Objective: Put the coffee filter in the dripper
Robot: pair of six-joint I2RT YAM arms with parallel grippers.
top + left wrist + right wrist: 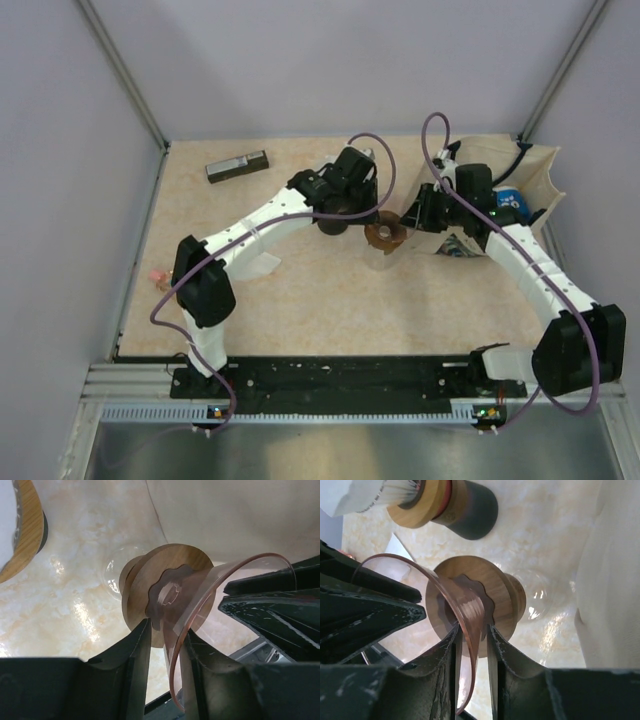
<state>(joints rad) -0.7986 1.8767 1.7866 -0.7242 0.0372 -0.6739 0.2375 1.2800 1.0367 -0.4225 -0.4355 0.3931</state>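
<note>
coffee filter (pixel 367 492): we take it to be the white pleated paper standing in the wood-collared dark holder (pixel 470 510), just left of the dripper and toward the bench's far edge. we are not certain of this reading.

dripper (pixel 170 592): a clear brownish cone in a wooden collar, seated on a glass carafe (pixel 112 572) near the middle of the bench (pixel 300 300). we see no paper inside it.

left gripper (pixel 166 630): jaws narrow and astride the cone's rim, with a gap on one side, so we read it as slack, not clamped.

right gripper (pixel 472 627): likewise narrow, astride the opposite rim. we cannot tell whether it pinches the glass.

a cream bag (pixel 535 165) lies at the far right corner.

step in hand, as we judge it: the dripper is set and the filter is not yet fetched. the next move calls for lifting both pincers off the rim, taking the paper lightly by its upper edge, and lowering it centred into the cone.
</note>
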